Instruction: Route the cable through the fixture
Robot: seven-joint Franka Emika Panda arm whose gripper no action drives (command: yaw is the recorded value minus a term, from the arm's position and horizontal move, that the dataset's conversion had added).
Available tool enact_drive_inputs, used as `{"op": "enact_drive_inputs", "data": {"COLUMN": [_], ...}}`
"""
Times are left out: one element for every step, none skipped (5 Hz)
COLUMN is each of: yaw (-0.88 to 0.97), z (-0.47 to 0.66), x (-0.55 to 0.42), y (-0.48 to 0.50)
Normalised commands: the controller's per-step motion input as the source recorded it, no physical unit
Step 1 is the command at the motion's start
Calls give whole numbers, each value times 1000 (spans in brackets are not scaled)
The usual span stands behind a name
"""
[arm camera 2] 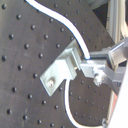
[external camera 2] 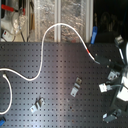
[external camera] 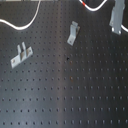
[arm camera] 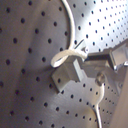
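**Feeding the cord into the bracket**

We are looking at the threading step itself. The gripper [arm camera 2: 93, 67] is sitting right against the small grey angled metal bracket [arm camera 2: 59, 74]. Its fingers [arm camera 2: 114, 54] are drawn almost together, and they appear to be pinching the long, thin, flexible white cable [arm camera 2: 60, 22] just where it meets the bracket's upright lip.

In the first wrist view the white cable [arm camera: 71, 25] is bunching into a small flat loop against the metal bracket [arm camera: 67, 74], so we are judging the pass as begun but not finished. The next move is calling for a gentle pull along the slot, keeping the cord low and taut so that the loop slides through rather than buckling.

In the second exterior view the arm [external camera 2: 123, 70] is working at about three o'clock. The white cable [external camera 2: 44, 42] is arching from nine o'clock up towards twelve, then falling towards the arm, with its red band [external camera 2: 89, 50] at about two o'clock.

The black perforated board [external camera 2: 55, 100] is looking matte and rigid, with an even grid of holes. The bracket is dull folded sheet metal with a screw hole at each end. Two similar brackets [external camera: 73, 33] and [external camera: 20, 55] are standing empty in the first exterior view, at about twelve and nine o'clock.
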Motion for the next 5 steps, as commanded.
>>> {"op": "enact_drive_inputs", "data": {"yaw": [120,577,817,800,297], "z": [-59,-82,-34,-1,3], "x": [-49,-192,-230,-221,-256], "y": [19,83,127,153,-101]}}
